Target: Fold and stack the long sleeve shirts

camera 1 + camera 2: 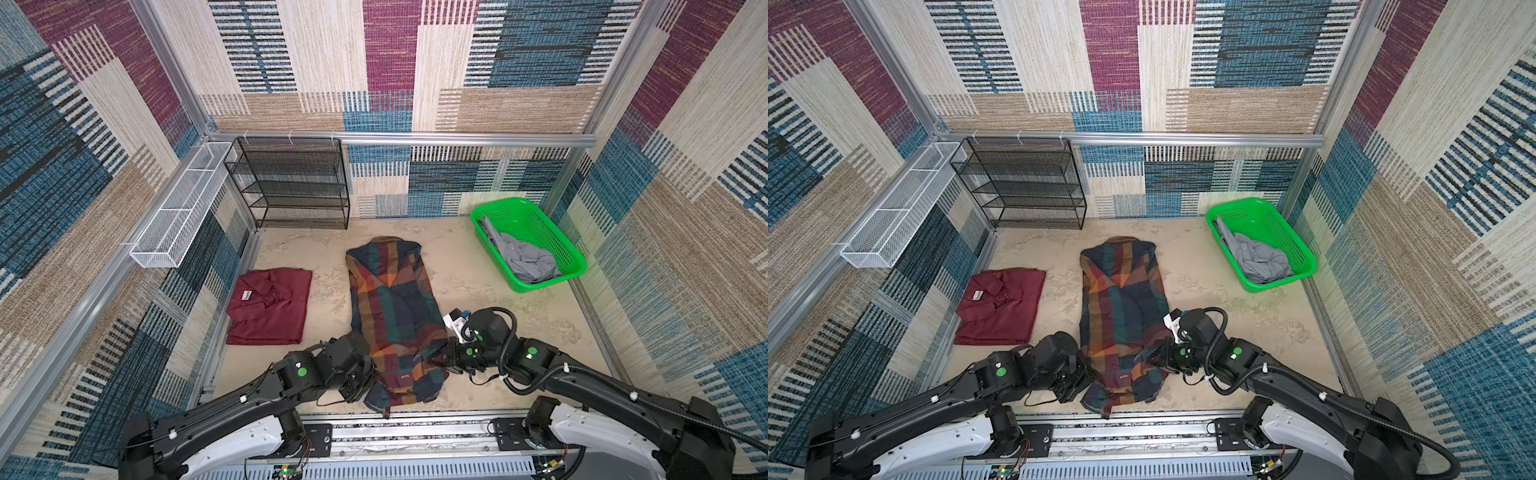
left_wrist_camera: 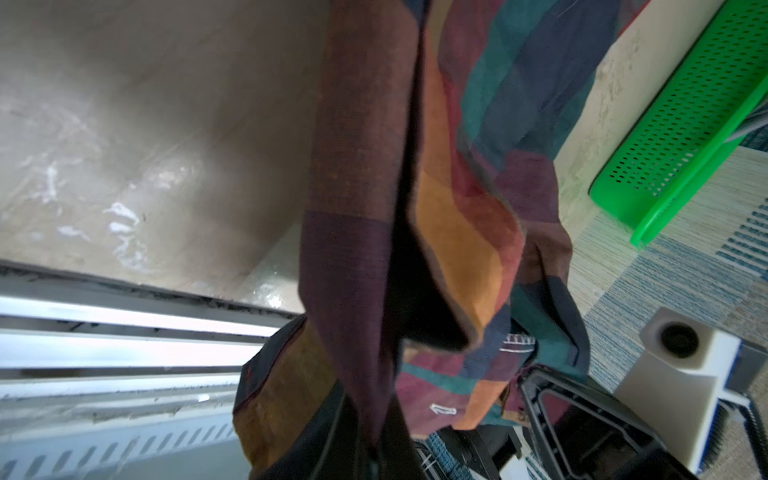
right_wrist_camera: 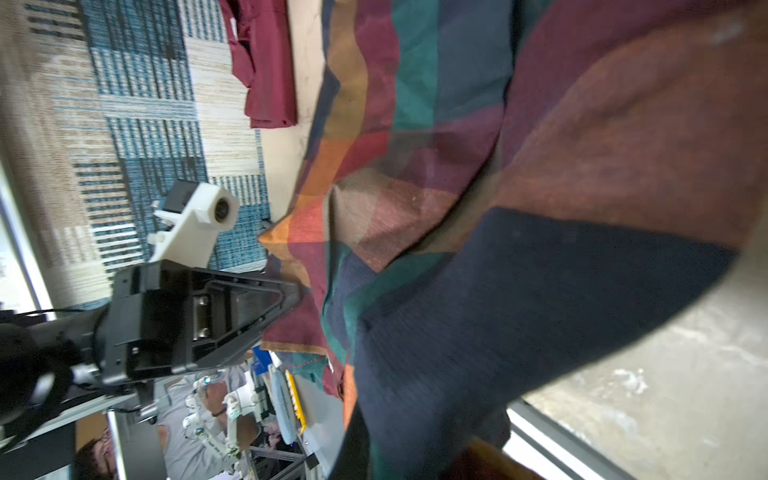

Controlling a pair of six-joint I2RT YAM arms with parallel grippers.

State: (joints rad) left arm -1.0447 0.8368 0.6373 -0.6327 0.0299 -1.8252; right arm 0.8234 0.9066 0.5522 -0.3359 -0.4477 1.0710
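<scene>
Jaws of left gripper [image 3: 289, 291] clamped on plaid shirt [image 1: 395, 307] hem; right gripper [image 1: 440, 356] same.

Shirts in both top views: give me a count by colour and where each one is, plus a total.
plaid shirt: 1, laid out lengthwise mid-table
maroon shirt: 1, folded, at the left
grey shirt: 1, crumpled in the green basket
Total: 3 shirts
</scene>
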